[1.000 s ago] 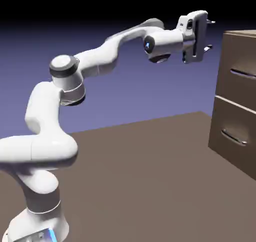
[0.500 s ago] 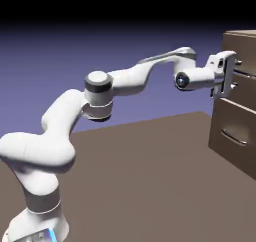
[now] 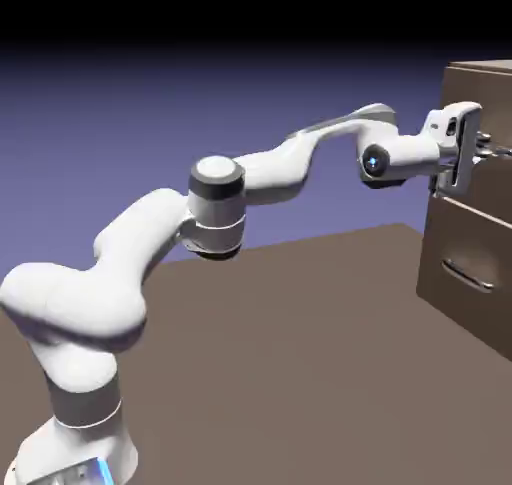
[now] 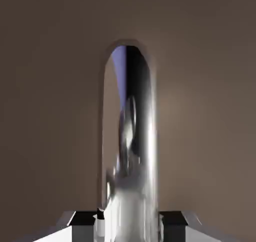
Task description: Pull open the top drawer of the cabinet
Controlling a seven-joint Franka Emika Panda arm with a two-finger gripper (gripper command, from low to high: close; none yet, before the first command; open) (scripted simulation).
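the fingers of the pincer (image 4: pixel 128 227), spread a second earlier, had been brought in and shut on the slim bar handle (image 4: pixel 150 136), by which the pull seemed to have been made ready, though no opening of the top drawer (image 3: pixel 474 103) could yet be seen. the drawer was set just beneath the top edge of the cabinet (image 3: pixel 490 64), above the lower front (image 3: pixel 470 248), its face flat and matte brown, its handle rounded at the end, shiny silver and streaked with mirrored light.
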